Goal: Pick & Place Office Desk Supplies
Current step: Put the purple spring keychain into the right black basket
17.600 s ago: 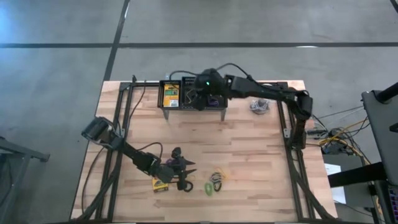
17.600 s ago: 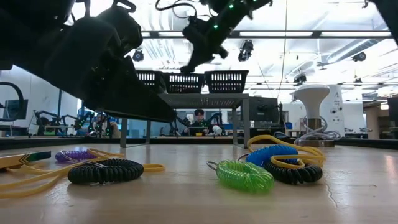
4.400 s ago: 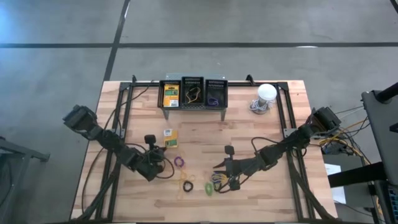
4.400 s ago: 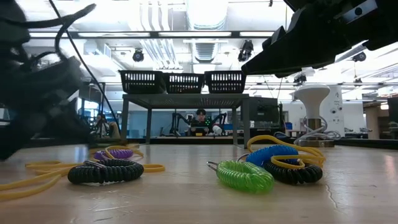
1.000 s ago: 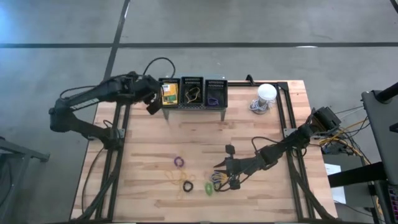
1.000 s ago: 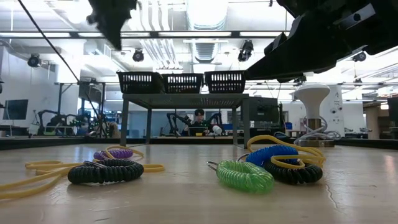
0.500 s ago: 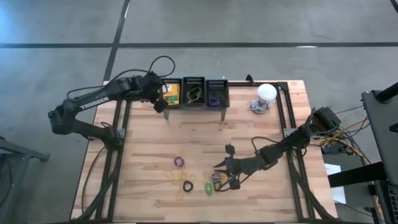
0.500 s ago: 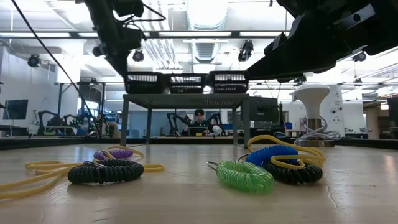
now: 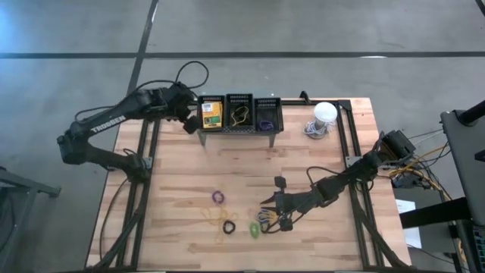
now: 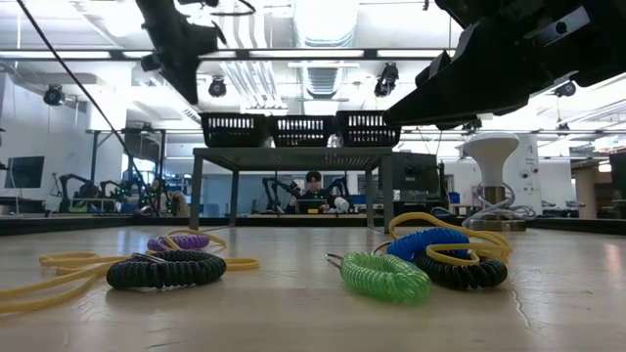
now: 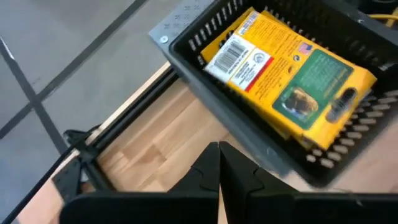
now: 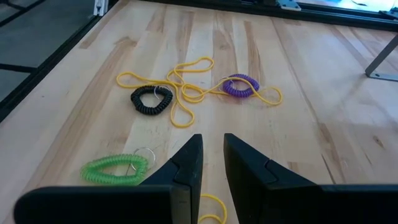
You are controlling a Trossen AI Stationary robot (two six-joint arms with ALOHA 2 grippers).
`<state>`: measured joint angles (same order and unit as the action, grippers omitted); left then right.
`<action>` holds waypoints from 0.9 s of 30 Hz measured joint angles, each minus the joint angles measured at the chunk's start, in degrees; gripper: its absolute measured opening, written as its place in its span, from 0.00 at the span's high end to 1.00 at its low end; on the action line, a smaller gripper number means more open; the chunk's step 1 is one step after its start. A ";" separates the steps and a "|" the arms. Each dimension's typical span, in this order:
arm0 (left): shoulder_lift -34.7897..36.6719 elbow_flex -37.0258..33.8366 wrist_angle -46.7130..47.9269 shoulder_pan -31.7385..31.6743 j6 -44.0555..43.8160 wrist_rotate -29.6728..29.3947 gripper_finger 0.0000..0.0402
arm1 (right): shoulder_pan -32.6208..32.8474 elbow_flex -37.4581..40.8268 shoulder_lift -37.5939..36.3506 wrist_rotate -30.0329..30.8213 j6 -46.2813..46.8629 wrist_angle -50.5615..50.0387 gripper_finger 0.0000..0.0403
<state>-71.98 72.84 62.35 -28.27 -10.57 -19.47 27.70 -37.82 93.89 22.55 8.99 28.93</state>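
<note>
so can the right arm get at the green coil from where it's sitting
Probably yes. The right gripper sits low over the table with its fingers slightly apart, and the green coil lies just beside it on bare wood. Nothing lies between them; the black coil is farther off.

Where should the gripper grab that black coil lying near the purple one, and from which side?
Grip the black coil from straight above, pinching across one side of its ring. It lies flat, its centre is open, and yellow bands run close beside it, so a sideways approach would likely snag them.

Robotics lab, other robot arms (image 10: 73, 186) on benches, ceiling strip lights (image 10: 323, 54)
</note>
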 joint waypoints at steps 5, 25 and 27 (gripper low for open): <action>5.23 -4.45 0.44 10.45 -3.09 -2.35 1.00 | 0.01 0.00 0.00 0.00 0.04 -0.03 0.85; -12.69 -45.93 -81.38 72.77 -20.84 -30.65 1.00 | -3.14 -1.64 0.00 -0.57 1.58 2.99 0.74; -17.67 -44.31 -81.78 71.64 -23.22 -30.91 1.00 | -4.07 -2.91 0.83 -2.27 2.26 3.17 0.71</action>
<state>-89.66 28.53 -19.43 43.36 -33.79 -50.39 23.64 -40.74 94.72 20.28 11.25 32.10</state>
